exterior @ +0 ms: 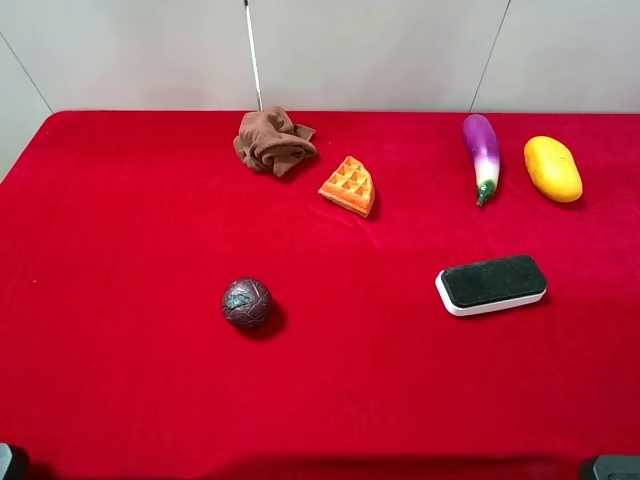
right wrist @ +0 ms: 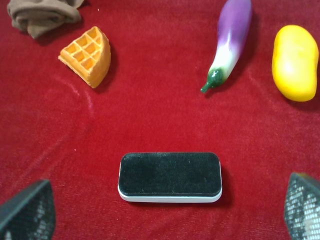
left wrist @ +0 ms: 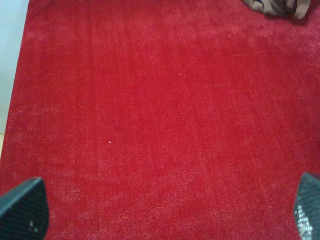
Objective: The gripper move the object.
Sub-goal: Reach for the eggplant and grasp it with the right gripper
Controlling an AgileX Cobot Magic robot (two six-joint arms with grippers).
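Note:
The purple eggplant point(exterior: 481, 152) lies at the back right of the red cloth, its green stem tip toward the front, beside a yellow mango point(exterior: 553, 168). In the right wrist view the eggplant point(right wrist: 230, 40) lies far ahead of my right gripper point(right wrist: 165, 212), which is open and empty, fingertips point(right wrist: 27, 210) wide apart. My left gripper point(left wrist: 165, 215) is open and empty over bare red cloth. In the exterior high view only dark bits of the arms show, at the bottom left corner point(exterior: 8, 462) and the bottom right corner point(exterior: 610, 467).
A black-topped white eraser point(exterior: 491, 284) lies between the right gripper and the eggplant. A waffle piece point(exterior: 349, 186) and a crumpled brown cloth point(exterior: 273, 142) lie at the back middle. A dark ball point(exterior: 247, 302) sits left of centre. The red table point(exterior: 120, 250) ends at a wall behind.

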